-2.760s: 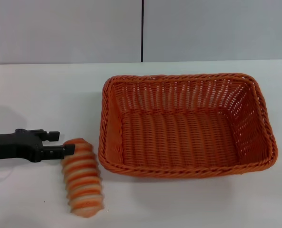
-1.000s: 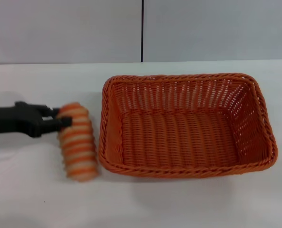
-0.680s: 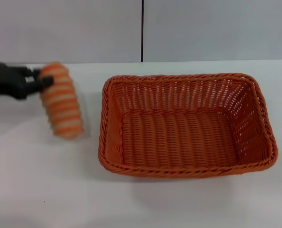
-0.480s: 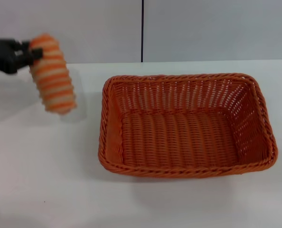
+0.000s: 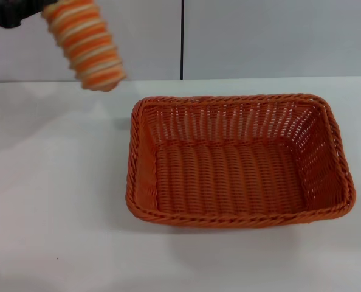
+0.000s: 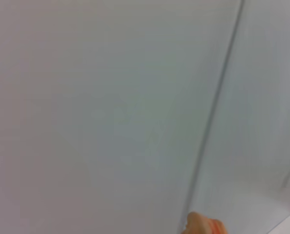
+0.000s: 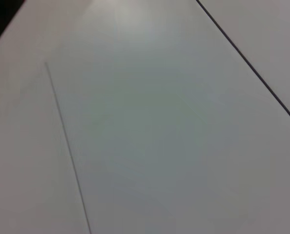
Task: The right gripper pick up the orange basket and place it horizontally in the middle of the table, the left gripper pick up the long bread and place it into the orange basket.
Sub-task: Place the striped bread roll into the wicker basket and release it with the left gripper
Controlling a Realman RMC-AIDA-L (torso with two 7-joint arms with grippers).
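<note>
The long bread (image 5: 86, 45), striped orange and cream, hangs high in the air at the upper left of the head view, tilted with its lower end toward the basket. My left gripper (image 5: 39, 8) is shut on the loaf's upper end, and only a dark sliver of the claw shows at the frame's top corner. A tip of the bread (image 6: 201, 225) peeks into the left wrist view. The orange basket (image 5: 229, 220) lies lengthwise across the middle of the white table (image 5: 59, 213), holding nothing. The bread is above and left of the basket's left rim. My right gripper is out of view.
A pale wall with a dark vertical seam (image 5: 182, 39) stands behind the table. The right wrist view holds only a pale surface with thin lines (image 7: 69, 151).
My left gripper has lifted the long bread off the table, carrying it up and a little rightward toward the basket. The basket has stayed in place.
</note>
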